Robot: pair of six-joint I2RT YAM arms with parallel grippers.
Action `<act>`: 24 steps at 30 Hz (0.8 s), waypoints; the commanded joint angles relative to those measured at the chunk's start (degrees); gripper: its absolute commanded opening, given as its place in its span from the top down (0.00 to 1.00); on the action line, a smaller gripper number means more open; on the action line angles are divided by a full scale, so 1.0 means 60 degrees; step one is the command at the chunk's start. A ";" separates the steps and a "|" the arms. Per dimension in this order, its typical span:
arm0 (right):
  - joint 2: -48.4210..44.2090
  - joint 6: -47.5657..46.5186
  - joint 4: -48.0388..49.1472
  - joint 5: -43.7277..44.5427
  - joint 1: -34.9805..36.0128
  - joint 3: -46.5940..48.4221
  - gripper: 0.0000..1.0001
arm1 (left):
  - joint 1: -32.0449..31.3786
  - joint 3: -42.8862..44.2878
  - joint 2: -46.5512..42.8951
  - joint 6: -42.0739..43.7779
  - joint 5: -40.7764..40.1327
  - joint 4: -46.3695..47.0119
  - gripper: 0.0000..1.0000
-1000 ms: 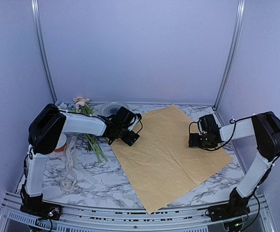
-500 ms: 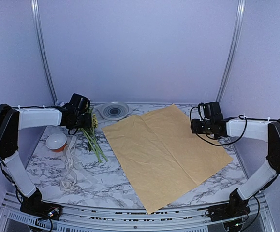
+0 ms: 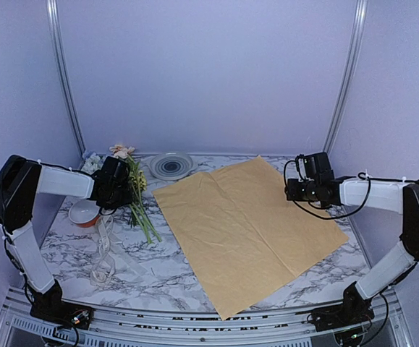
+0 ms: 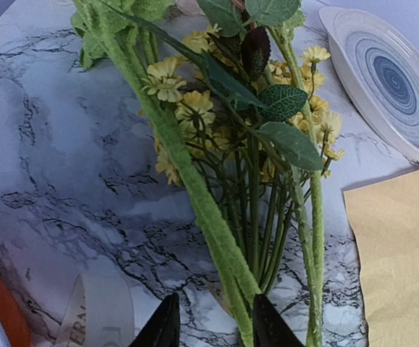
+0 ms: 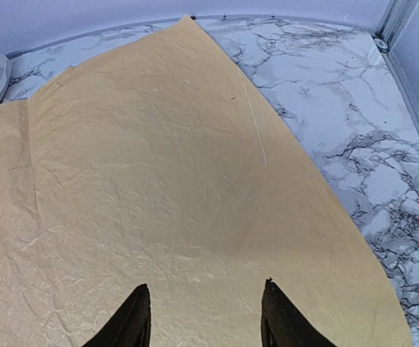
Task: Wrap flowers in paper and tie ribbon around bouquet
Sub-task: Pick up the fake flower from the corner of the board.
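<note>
Rear left of the marble table [image 3: 158, 278], the flowers [image 3: 138, 206] lay flat. Blossoms pointed at the back wall, stem ends at the near edge. Pink and pale heads sat at the far end, yellow ones mid-bunch. The bunch was off the paper [image 3: 245, 231], with a strip of bare marble between the stem ends and the sheet's left edge.

Left gripper [image 4: 213, 322] was down over the bunch at about mid-stem. Its fingers [image 4: 267, 327] were part spread and straddled the thick fuzzy green stem [image 4: 195, 188]. That stem lay against one finger, with a visible gap to the other, so no firm pinch showed. Thinner stems ran alongside. Could not tell how many were inside the jaws.

Paper was spread flat and crinkled across the table's middle, set diagonally. One corner was at the near edge, the opposite corner by the back wall.

Right gripper [image 5: 203, 289] was over the far right part of the sheet. Its fingers [image 5: 133, 322] were about half spread, with nothing between them but paper below. Could not tell whether the tips touched the sheet.

Ribbon [image 3: 105, 249] lay loosely looped on the marble at near left, apart from the stems. It ran back toward the orange-and-white bowl [image 3: 84, 212], which sat just left of the bunch. White plate with blue rings [image 3: 169, 165] sat at the back, near the paper's far-left corner and beside the blossoms.
</note>
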 commanded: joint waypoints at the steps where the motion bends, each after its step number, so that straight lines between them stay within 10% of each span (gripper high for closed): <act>1: -0.0234 -0.0077 0.0024 -0.0001 0.0088 -0.0081 0.50 | -0.0018 0.0374 0.0428 -0.0217 0.0541 0.0573 0.66; 17: -0.0239 -0.0108 0.0044 -0.0126 0.0083 -0.0195 0.51 | -0.0023 0.1024 0.1326 -0.0509 0.1133 0.0868 0.64; 24: -0.0292 -0.0209 -0.0028 -0.0066 0.0083 -0.0275 0.51 | 0.0054 0.0934 0.1297 -0.0552 0.1037 0.0911 0.87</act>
